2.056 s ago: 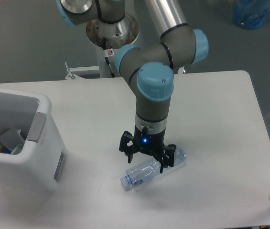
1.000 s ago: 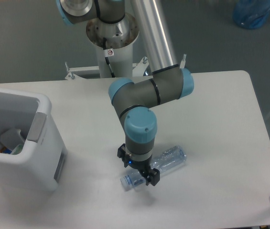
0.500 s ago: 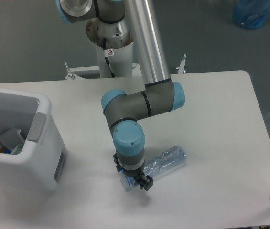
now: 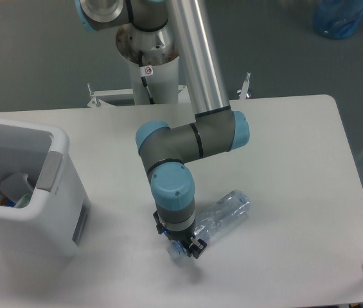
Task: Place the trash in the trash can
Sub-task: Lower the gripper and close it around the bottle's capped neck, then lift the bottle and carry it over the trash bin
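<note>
One view only, the fixed camera, so I list everything by where it sits relative to the trash can (image 4: 24,192).

Item, trash can: white bin at the left edge of the table (image 4: 297,160), open at the top. Inside I make out pale crumpled shapes; I cannot say for certain which is the tissue.

Item, bottle (image 4: 223,213): clear bluish plastic, lying on its side on the table, well to the right of the trash can, its neck end pointing back toward the can and its base angled away.

Item, gripper (image 4: 181,247): at the neck end of the bottle, on the side nearer the trash can, pointing straight down from the wrist. The wrist body hides most of the fingers. They appear drawn in around the neck, but I cannot tell whether they are truly clamped on it or only closed beside it.

Item, risks. I judge the grasp to be the weak point. A hold this far out on the neck leaves the long body hanging, so the bottle could pivot or slip free on lifting. Thin plastic may also buckle and squirt out of the fingers. If it hangs low during the carry, its base could strike the can's near wall.
</note>
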### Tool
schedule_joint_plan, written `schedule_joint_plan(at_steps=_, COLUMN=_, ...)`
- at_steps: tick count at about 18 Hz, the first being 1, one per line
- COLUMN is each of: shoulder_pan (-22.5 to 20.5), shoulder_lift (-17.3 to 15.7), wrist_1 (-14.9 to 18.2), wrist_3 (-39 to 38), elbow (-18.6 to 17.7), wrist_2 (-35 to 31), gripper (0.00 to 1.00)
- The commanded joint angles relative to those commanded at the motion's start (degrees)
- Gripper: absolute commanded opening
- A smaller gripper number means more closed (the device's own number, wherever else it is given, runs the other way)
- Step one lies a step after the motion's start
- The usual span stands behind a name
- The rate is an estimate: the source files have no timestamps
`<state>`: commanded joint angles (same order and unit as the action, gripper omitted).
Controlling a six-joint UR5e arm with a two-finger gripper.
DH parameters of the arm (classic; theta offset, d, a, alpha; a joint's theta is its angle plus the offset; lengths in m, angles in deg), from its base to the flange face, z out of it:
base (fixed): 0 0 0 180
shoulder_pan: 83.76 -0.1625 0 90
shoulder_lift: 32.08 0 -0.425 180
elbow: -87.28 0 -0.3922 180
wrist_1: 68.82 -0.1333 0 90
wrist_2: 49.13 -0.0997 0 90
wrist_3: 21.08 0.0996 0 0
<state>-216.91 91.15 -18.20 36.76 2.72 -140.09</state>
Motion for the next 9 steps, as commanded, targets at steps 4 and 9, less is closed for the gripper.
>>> schedule_joint_plan(at_steps=4, shoulder_pan=-1.3, shoulder_lift=-2.5, wrist_1=0.0, wrist_3=-5.5, elbow=1.2, wrist_2=6.5, gripper=0.36)
schedule_joint_plan(at_steps=9, shoulder_pan=-1.8, shoulder_lift=-5.5, wrist_1=0.0, wrist_3=-16.2, elbow=4.6, wrist_2=20.8, gripper=0.36)
